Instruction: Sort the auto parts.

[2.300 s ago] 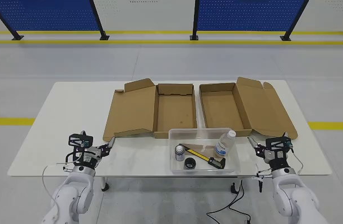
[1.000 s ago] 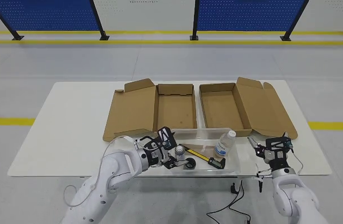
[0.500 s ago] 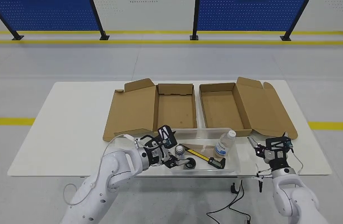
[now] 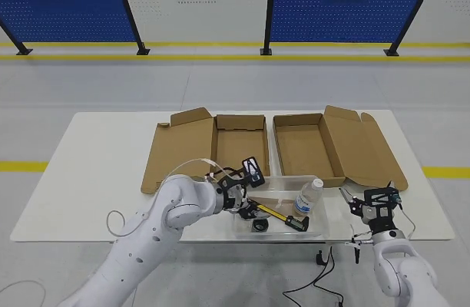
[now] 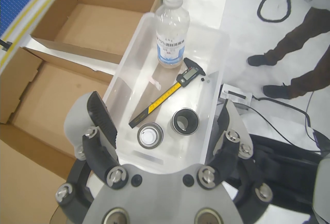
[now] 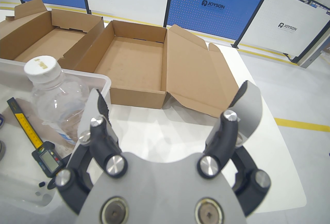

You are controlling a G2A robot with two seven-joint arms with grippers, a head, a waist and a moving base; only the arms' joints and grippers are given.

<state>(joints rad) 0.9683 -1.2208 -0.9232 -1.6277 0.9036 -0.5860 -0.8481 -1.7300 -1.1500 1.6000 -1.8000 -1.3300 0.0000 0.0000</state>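
White table [image 4: 81, 176], bin [image 4: 285, 179] at near edge; left claw [image 5: 163, 106] splayed over it, right claw [image 6: 172, 92] splayed beside.

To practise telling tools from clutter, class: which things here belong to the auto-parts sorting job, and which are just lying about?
Belongs to the job:
clear bin
bottle
caliper
black ring
small can
cardboard box
second cardboard box

Just lying about:
blue panels
yellow floor line
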